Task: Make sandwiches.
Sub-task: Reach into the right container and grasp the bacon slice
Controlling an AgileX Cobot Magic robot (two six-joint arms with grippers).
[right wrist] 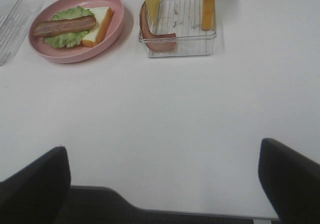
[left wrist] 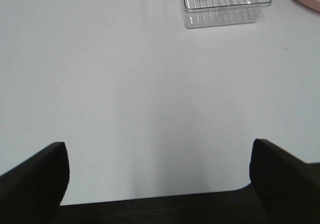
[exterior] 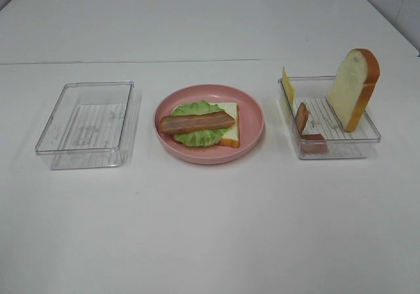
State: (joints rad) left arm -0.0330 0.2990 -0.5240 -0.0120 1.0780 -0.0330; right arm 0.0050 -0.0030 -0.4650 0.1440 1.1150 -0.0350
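A pink plate [exterior: 257, 118] stands in the middle of the white surface [exterior: 210, 241]. On it lies a bread slice [exterior: 230, 128] with orange-brown crust. A green lettuce leaf [exterior: 197, 137] lies on the half of this slice that faces the left arm's side. One bacon strip [exterior: 197, 122] lies flat across the leaf, and its end reaches over the bread.

Beside the plate, on the right arm's side and not touching it, stands a clear box [exterior: 369, 138]. In this box a second bread slice [exterior: 353, 87] stands upright, on the side away from the plate. A yellow cheese slice [exterior: 287, 85] stands at the box wall nearest the plate. Just beside the cheese, a second bacon strip [exterior: 302, 117] leans on the same wall, bent.

On the left arm's side of the plate, also apart from it, stands another clear box [exterior: 46, 143].

The left gripper [left wrist: 159, 179] has its fingers spread wide, with only bare surface between them. It is well apart from the plate. The right gripper [right wrist: 162, 181] is also spread wide over bare surface, well apart from the plate and the box with the food.
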